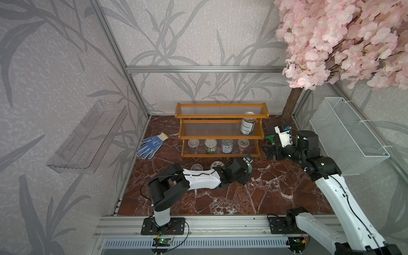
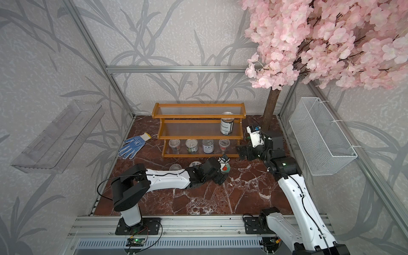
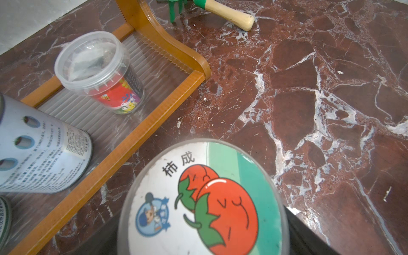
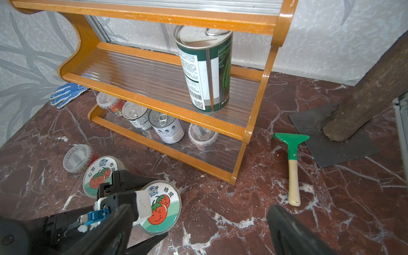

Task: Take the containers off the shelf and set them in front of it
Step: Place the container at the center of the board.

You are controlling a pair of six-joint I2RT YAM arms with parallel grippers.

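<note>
**Pincer astride tomato-lidded jar before shelf**

Left gripper has a finger on either side of the jar, which stands just in front of the shelf (clamped or clear, I cannot tell). Right gripper gapes empty off the shelf's right end. A second jar and a loose cup stand before the shelf. The tall tin is on its middle tier.

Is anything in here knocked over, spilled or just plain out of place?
Nothing looks tipped or spilled. The oddities are a blue-dotted work glove lying left of the shelf and a green garden tool lying right of it. Neither is pantry stuff like the rest.
</note>
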